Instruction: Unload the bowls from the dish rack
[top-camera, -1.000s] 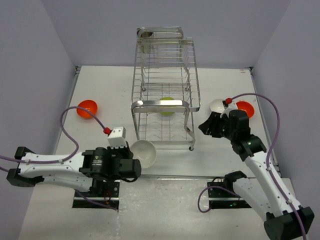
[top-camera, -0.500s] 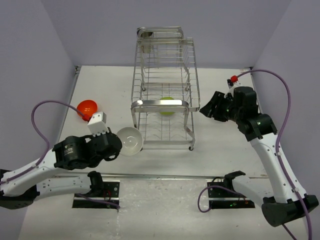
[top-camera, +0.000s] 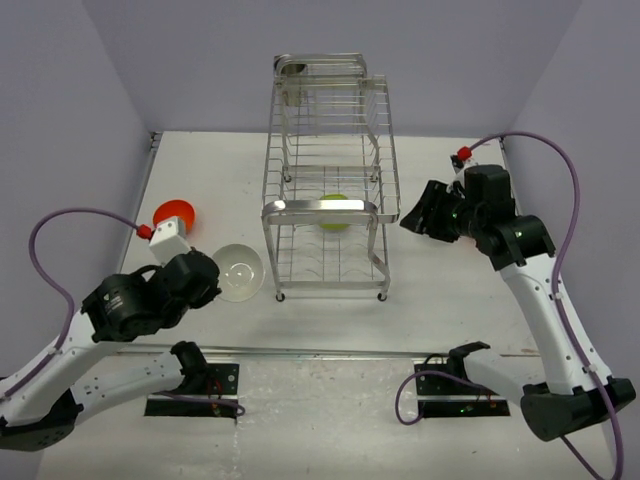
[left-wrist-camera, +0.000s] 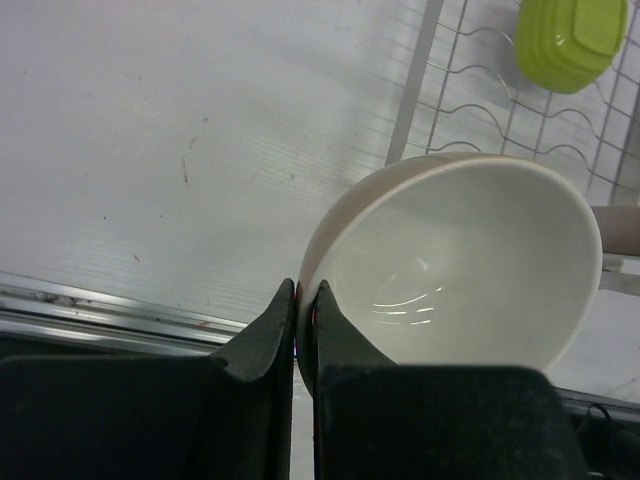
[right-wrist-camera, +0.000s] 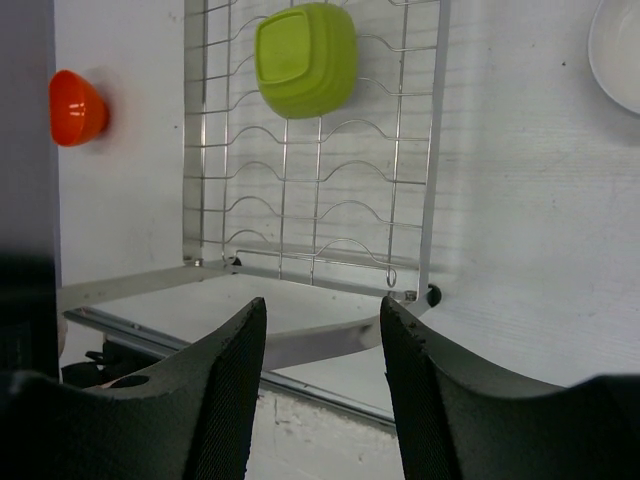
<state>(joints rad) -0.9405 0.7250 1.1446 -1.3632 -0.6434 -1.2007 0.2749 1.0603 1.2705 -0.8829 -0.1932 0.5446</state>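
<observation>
My left gripper (top-camera: 216, 279) is shut on the rim of the beige bowl (top-camera: 238, 272), held just left of the dish rack (top-camera: 330, 150). In the left wrist view the fingers pinch the beige bowl's (left-wrist-camera: 460, 260) left rim. An orange bowl (top-camera: 174, 214) sits on the table behind my left gripper. The lime-green bowl (top-camera: 335, 211) stands on the rack's lower tier and also shows in the right wrist view (right-wrist-camera: 305, 58). My right gripper (top-camera: 415, 217) is open and empty, raised beside the rack's right side. A white bowl's edge (right-wrist-camera: 617, 52) shows on the table in the right wrist view.
The rack's chrome wires (right-wrist-camera: 431, 150) and its foot (right-wrist-camera: 432, 295) lie beside my right gripper (right-wrist-camera: 322, 318). The rack's wires (left-wrist-camera: 425, 70) and the lime-green bowl (left-wrist-camera: 570, 38) are beyond the held bowl. A metal rail (top-camera: 330, 352) runs along the near table edge. Purple walls enclose the table.
My left arm has carried the beige bowl leftward, away from the rack's front, toward the orange bowl. My right arm has risen higher beside the rack.
</observation>
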